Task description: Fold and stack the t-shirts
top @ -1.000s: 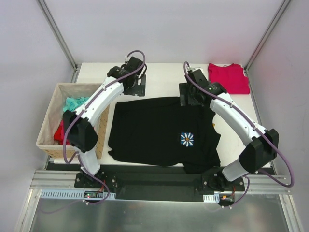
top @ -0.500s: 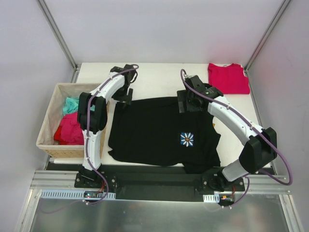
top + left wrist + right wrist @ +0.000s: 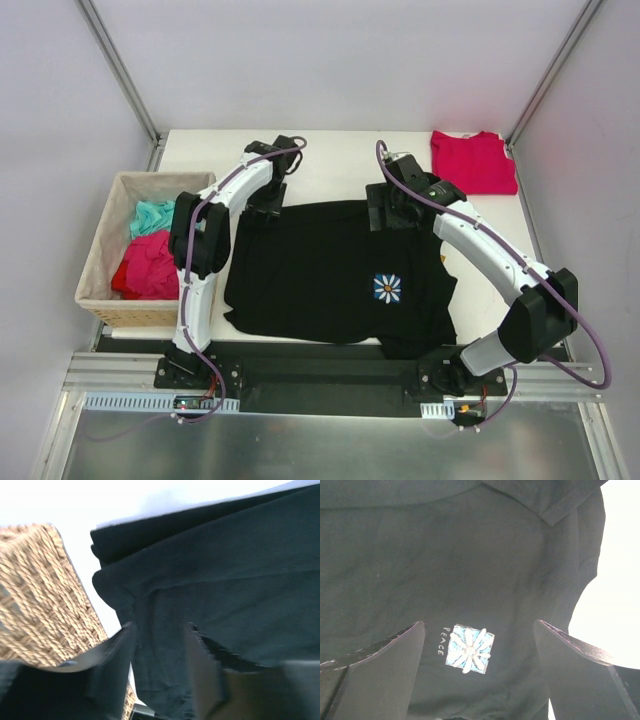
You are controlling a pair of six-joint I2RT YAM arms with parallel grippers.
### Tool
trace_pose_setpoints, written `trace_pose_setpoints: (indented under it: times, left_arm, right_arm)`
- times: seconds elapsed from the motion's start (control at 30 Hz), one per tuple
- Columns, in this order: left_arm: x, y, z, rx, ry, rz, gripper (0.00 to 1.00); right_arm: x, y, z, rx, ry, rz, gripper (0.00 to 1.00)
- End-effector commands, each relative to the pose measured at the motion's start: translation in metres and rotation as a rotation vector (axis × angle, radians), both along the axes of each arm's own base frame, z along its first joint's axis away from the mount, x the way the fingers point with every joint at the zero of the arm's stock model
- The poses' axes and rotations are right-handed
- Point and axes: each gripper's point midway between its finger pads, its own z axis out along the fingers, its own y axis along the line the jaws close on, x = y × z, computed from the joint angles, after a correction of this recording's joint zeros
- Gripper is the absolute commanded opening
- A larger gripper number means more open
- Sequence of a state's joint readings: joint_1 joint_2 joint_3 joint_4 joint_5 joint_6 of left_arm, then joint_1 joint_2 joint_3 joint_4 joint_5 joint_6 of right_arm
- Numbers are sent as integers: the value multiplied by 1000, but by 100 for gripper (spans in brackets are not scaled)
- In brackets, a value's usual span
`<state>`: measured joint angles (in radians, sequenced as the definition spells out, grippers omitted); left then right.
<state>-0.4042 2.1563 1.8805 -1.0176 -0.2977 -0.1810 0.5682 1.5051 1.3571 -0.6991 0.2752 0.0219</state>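
Observation:
A large black t-shirt (image 3: pixel 320 265) lies spread flat mid-table, its pale flower emblem (image 3: pixel 387 288) toward the right. A crimson t-shirt (image 3: pixel 473 162) lies folded at the far right corner. My left gripper (image 3: pixel 263 204) hovers just above the black shirt's far left corner. In the left wrist view its jaws (image 3: pixel 160 627) stand half-narrowed, a gap still between them, with black cloth (image 3: pixel 225 575) filling that gap. My right gripper (image 3: pixel 392 212) hovers at the shirt's far edge. It is wide open (image 3: pixel 479 624), with the emblem (image 3: pixel 468 649) showing between its fingers.
A woven tan basket (image 3: pixel 108 220) stands at the table's left, close to the left gripper, and holds teal cloth (image 3: pixel 152 214) and red cloth (image 3: pixel 146 266). Its wall (image 3: pixel 35 595) fills the left of the left wrist view. Metal frame posts rise at both far corners.
The left gripper came down from behind the shirt to just above its far left corner, and its jaws narrowed from wide open. The right gripper shifted slightly nearer along the far edge.

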Motion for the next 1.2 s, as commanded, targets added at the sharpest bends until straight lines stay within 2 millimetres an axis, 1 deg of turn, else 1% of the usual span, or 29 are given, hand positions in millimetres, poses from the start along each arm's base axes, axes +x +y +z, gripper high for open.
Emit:
trace_pose_setpoints:
  times: [0.0,0.1,0.17,0.27,0.4,0.53,0.63,0.83,0.87,0.93,1.0,1.17]
  left_arm:
    - [-14,6,-7,-22,51,50,38]
    - [-18,9,0,-34,33,85,39]
    - [-19,19,-1,-41,36,139,41]
    - [-23,29,-6,-73,51,212,41]
    - [-22,34,-7,-96,34,251,41]
    - [-18,35,-4,-124,8,276,41]
    - [-16,35,-6,-134,9,272,42]
    - [1,30,-4,-148,-20,254,43]
    - [2,31,-8,-146,-14,259,43]
    - [5,30,-10,-154,-19,261,41]
    - [8,33,-13,-162,-19,271,40]
    - [14,37,-19,-184,-19,289,31]
  right_arm:
    - [1,5,15,45,-39,2,94]
    - [1,6,13,47,-34,5,94]
    - [0,7,12,48,-32,7,94]
    - [-1,7,11,46,-29,8,94]
    - [-1,9,9,50,-25,15,94]
    - [-1,9,8,46,-24,13,94]
    - [-1,10,7,47,-21,18,94]
    - [-1,12,8,47,-22,22,94]
    - [-1,12,8,49,-21,22,93]
    - [-2,12,8,48,-22,25,94]
    - [-2,11,8,45,-23,24,94]
    - [-2,12,8,45,-23,26,94]
